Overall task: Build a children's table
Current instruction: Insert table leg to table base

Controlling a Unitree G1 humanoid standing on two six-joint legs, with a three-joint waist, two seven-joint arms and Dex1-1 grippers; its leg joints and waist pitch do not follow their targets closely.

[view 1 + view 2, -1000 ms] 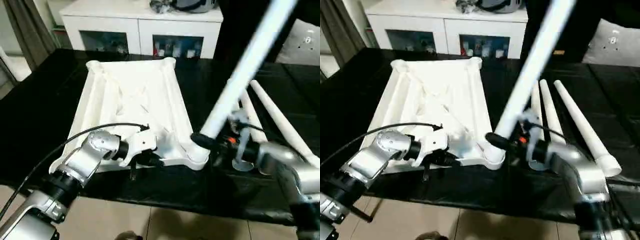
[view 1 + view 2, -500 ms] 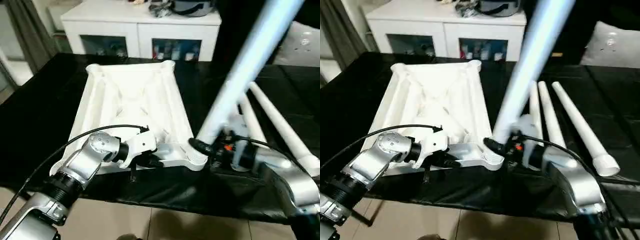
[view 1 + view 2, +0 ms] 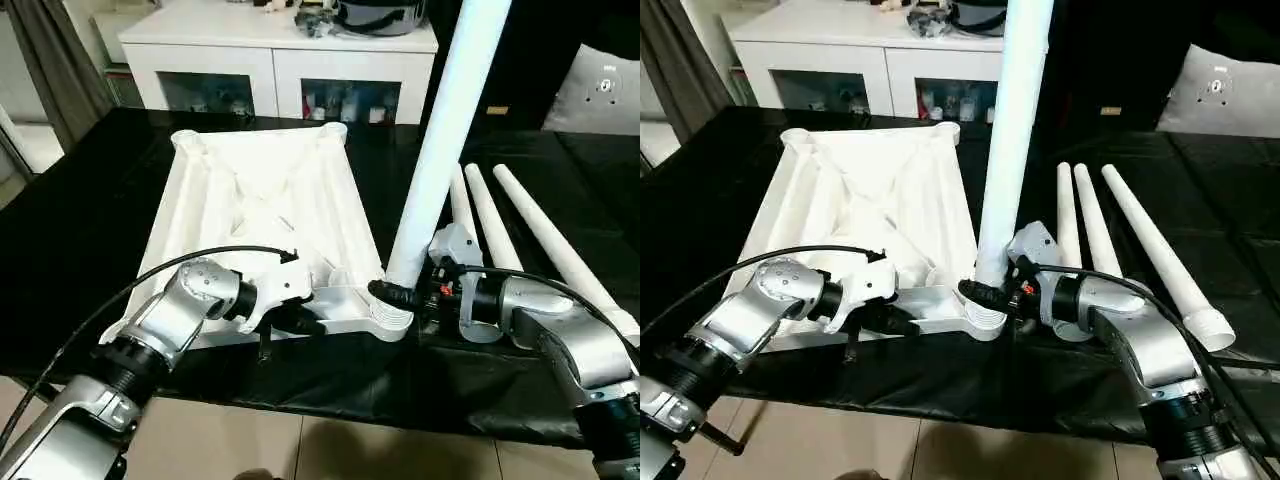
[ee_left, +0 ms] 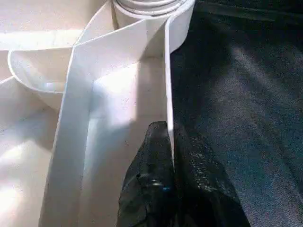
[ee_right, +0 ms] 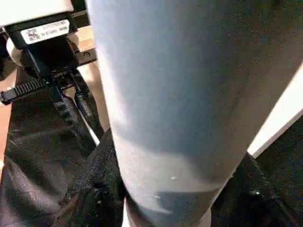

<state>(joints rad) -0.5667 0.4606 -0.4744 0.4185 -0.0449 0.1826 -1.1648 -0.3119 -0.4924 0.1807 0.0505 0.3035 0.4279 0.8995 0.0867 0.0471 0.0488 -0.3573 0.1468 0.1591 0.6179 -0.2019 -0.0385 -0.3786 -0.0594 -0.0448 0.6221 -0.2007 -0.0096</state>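
Left gripper (image 4: 171, 156): its two black fingers (image 4: 147, 156) are pinched tight on the thin near rim wall of the tabletop — one finger inside the wall, one outside.
Tabletop (image 3: 265, 195): white plastic, lying underside up on the black table cover (image 3: 70, 230), ribs crossing in an X, round sockets at the corners; its near edge sits close to the table's front edge.
Near-right corner socket (image 3: 392, 320): the foot of the upright leg stands in or on it; how deep it sits I cannot tell.
Upright leg (image 3: 1015, 130): a white tapered tube, standing nearly vertical and running out of the top of the head views.
Right gripper (image 3: 992, 292): clamped around the upright leg just above the socket — black fingers on either side of the tube.
Spare legs (image 3: 1145, 250): three white tapered tubes lying side by side on the cover, right of the tabletop, flared ends toward the robot.
Cabinet (image 3: 280, 60): white, glass doors, behind the table.
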